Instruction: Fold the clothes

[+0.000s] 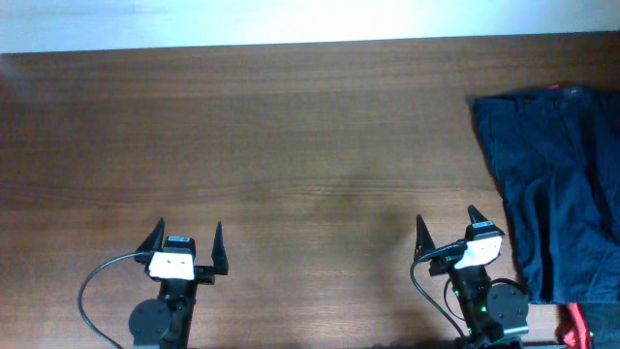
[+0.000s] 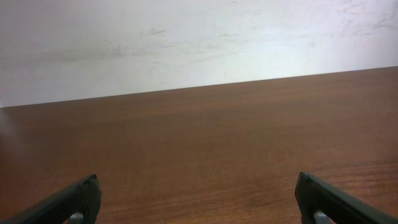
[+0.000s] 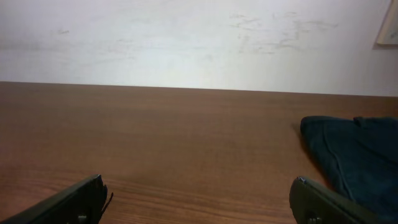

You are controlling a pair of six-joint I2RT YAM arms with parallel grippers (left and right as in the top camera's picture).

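Observation:
The dark navy-blue shorts (image 1: pixel 557 184) lie flat at the table's right edge, running from the far right toward the near right; part is cut off by the frame. They also show at the right of the right wrist view (image 3: pixel 354 155). My right gripper (image 1: pixel 448 225) is open and empty near the front edge, just left of the shorts; its fingers (image 3: pixel 198 186) frame bare wood. My left gripper (image 1: pixel 186 238) is open and empty at the front left, far from the shorts, with only table between its fingers (image 2: pixel 198 186).
A bit of red cloth (image 1: pixel 573 318) shows at the near right corner beside the right arm's base. The brown wooden table (image 1: pixel 291 145) ends at a white wall (image 3: pixel 186 37) at the back.

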